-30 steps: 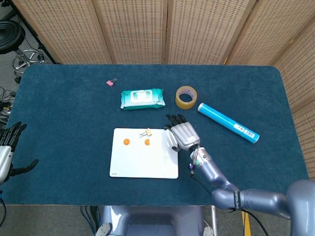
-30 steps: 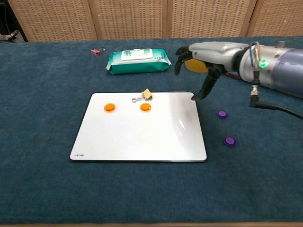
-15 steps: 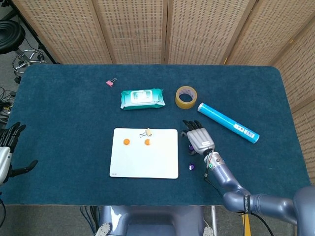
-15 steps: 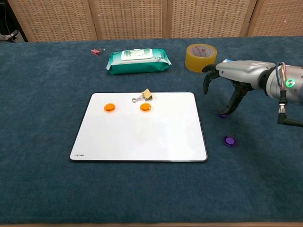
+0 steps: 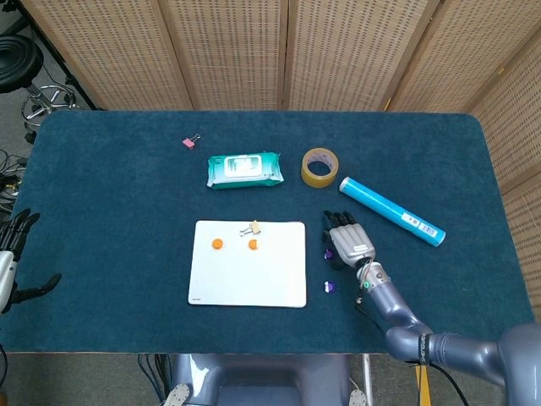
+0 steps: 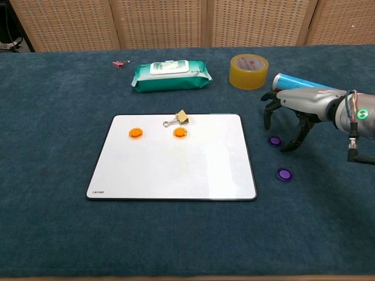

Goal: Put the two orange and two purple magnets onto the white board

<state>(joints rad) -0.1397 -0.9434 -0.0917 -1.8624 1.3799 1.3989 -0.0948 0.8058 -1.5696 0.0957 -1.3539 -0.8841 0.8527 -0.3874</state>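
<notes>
Two orange magnets (image 6: 135,133) (image 6: 180,133) lie on the upper part of the white board (image 6: 176,170), also seen as orange magnets (image 5: 217,244) (image 5: 253,244) in the head view. Two purple magnets (image 6: 274,140) (image 6: 284,174) lie on the cloth right of the board. My right hand (image 6: 296,108) hovers over the upper purple magnet (image 5: 328,252), fingers apart and pointing down, holding nothing. The lower purple magnet (image 5: 330,287) sits in front of it. My left hand (image 5: 13,254) is at the far left edge, fingers spread, empty.
A small binder clip (image 6: 176,120) lies on the board's top edge. Behind are a green wipes pack (image 6: 170,75), a yellow tape roll (image 6: 248,71), a blue tube (image 5: 390,211) and a pink clip (image 6: 119,64).
My right hand moved right, off the board's right edge, and dropped lower over the upper purple magnet. The magnets and the left hand stayed put.
</notes>
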